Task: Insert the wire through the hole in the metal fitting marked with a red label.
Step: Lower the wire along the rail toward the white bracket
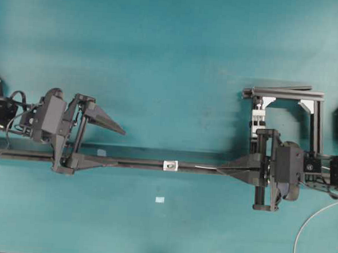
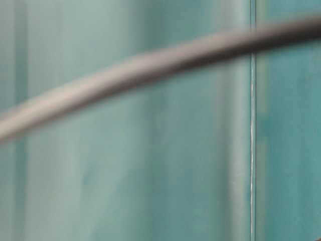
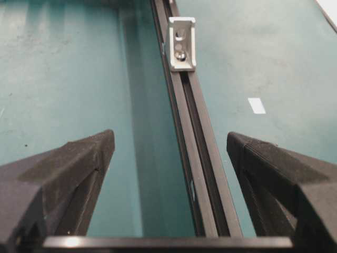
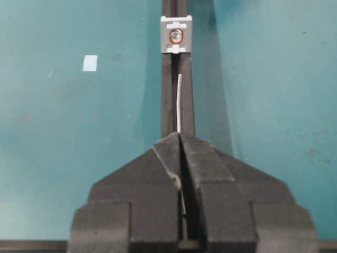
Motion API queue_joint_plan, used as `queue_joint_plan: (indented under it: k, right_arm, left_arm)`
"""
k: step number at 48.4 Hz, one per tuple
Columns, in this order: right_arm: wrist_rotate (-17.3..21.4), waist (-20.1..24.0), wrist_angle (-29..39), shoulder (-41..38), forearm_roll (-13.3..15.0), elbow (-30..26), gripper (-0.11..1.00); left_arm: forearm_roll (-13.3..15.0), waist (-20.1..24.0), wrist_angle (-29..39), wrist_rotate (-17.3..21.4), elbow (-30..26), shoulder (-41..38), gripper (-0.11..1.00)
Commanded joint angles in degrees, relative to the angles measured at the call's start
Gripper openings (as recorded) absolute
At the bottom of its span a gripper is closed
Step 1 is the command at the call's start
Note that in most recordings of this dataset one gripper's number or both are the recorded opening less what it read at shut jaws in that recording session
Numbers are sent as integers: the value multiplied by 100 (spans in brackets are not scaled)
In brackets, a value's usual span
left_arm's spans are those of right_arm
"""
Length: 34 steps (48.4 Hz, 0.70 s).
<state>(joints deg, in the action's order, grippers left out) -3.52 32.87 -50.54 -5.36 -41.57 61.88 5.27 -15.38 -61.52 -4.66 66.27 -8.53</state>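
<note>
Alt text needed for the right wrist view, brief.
The black right gripper, shut on a thin silvery wire, aims its free tip at the small square silvery metal fitting, short of its red-ringed hole. The fitting sits on a black rail over a teal table.

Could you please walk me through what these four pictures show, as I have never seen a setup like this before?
These are two robot arms facing each other over a teal table, seen from four cameras. The overhead picture shows both arms. Two pictures come from cameras on the arms' wrists, looking out past each grasping tool. The table-level picture is blurred and shows only an out-of-focus cable.

A long black rail lies across the table, with a small metal fitting on it. Its hole is ringed in red. The right tool is shut on a thin wire, whose tip points at the hole but stops short of it. The left tool is open and holds nothing, its fingers either side of the rail. A small pale rectangle lies nearby.
</note>
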Motion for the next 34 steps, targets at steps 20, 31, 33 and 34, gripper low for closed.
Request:
queue_joint_plan:
  k: [20, 31, 33, 34]
  right_arm:
    - [9, 35, -299, -123, -9, -62, -1]
    - [9, 70, -483, -149, 0, -53, -1]
    - [9, 88, -510, -149, 0, -53, -1]
    - [9, 97, -519, -158, 0, -62, -1]
  left_arm:
    - [0, -26, -149, 18, 18, -44, 74]
    - [-26, -26, -220, 18, 18, -35, 74]
    - [-26, -26, -229, 18, 18, -35, 74]
    - [-35, -26, -229, 18, 18, -35, 74]
